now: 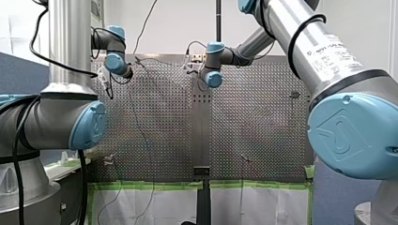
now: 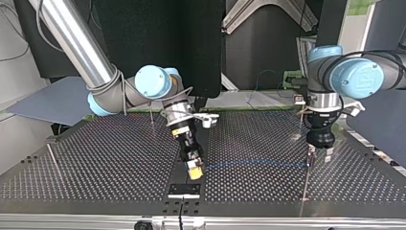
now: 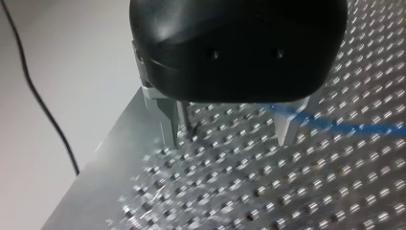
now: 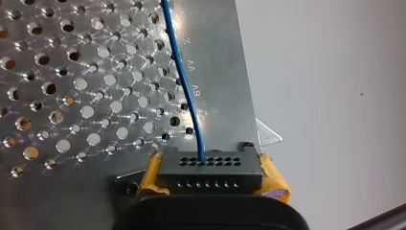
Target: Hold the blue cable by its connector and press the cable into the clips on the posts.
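R claw (image 4: pixel 213 176) pinches connector (image 4: pixel 209 165) w/ blue cable (image 4: pixel 184 81).

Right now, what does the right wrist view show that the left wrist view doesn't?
Only the right wrist view: the connector clamped between the yellow pads of my right gripper, with the blue cable leaving one of its holes. Only the left wrist view: my left gripper, its metal fingers apart. Both: the blue cable and the perforated table.
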